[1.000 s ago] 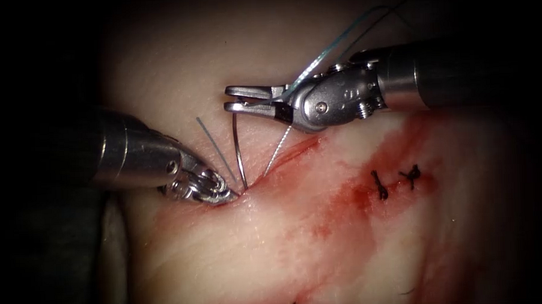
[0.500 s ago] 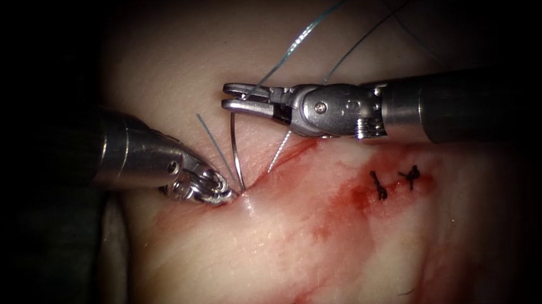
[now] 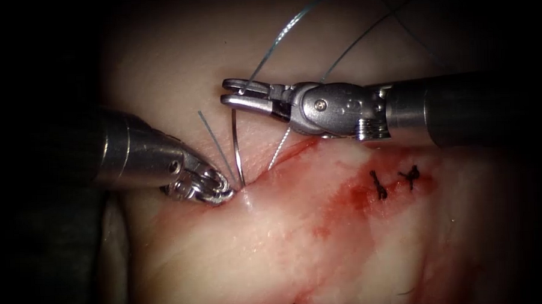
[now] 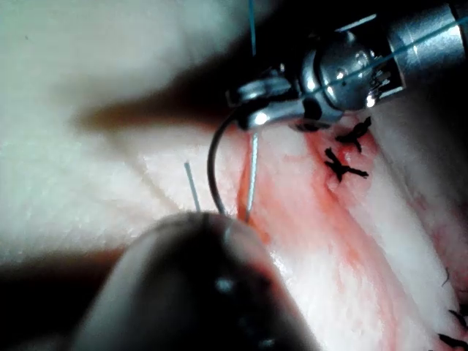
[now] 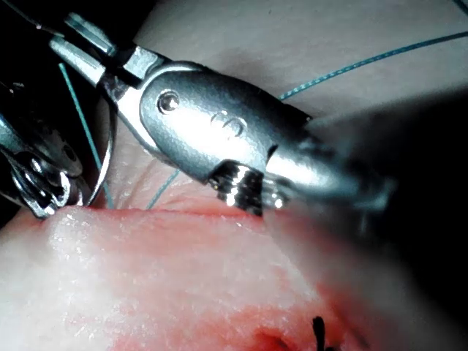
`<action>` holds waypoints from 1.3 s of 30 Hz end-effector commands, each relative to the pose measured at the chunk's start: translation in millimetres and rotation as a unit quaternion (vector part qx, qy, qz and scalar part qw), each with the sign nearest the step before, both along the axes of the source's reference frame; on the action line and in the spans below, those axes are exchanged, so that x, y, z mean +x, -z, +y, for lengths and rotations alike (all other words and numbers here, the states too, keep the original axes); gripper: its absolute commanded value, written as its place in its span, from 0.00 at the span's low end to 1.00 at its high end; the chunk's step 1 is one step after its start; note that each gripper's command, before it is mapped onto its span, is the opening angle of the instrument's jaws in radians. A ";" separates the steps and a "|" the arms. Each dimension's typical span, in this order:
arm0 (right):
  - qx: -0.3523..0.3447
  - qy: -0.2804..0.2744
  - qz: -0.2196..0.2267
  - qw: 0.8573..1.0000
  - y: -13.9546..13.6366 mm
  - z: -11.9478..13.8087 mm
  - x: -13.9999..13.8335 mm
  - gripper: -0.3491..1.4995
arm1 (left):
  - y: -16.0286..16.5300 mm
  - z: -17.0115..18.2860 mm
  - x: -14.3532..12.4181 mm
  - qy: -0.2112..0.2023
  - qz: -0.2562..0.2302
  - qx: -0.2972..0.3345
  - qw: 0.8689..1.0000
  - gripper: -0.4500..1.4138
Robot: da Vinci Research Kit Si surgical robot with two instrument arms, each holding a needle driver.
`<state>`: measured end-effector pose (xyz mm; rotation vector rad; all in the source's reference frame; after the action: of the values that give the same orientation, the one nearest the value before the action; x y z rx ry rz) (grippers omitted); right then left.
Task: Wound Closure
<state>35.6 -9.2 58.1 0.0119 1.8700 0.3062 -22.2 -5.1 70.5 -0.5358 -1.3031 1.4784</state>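
Our right tool (image 3: 236,94) has its jaws pinched on the needle (image 3: 237,144) near its upper end, above the tissue (image 3: 274,242) and just left of the cut (image 3: 286,152). From there the needle curves down and its lower end sits in the tissue at the cut's left end. Our left tool (image 3: 215,189) is pressed to the tissue right beside that spot; we can't tell what its jaws are doing. Thread (image 3: 291,28) loops up past the right tool. Two dark stitches (image 3: 395,181) sit in the red fluid (image 3: 351,197) further right.
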 end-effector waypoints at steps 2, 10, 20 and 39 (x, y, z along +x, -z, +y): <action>-0.012 -0.006 -0.001 1.000 -0.3 0.7 0.8 0.00 | -0.6 -0.2 -0.5 0.000 0.000 0.000 1.000 0.00; -0.020 -0.009 -0.003 1.000 -0.5 1.0 0.6 0.00 | -0.6 -0.2 -0.5 0.000 0.000 0.000 1.000 0.00; -0.019 -0.012 -0.005 1.000 -0.4 0.9 0.7 0.00 | -0.5 -0.1 -0.5 0.000 0.000 0.000 1.000 0.00; 0.004 -0.023 -0.022 0.999 0.3 0.9 0.4 0.00 | -0.5 -0.2 -0.5 -0.002 0.000 0.001 1.000 0.00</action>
<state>35.1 -8.5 57.6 -0.0325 1.8235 0.3422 -22.2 -5.1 70.5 -0.5333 -1.3061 1.4798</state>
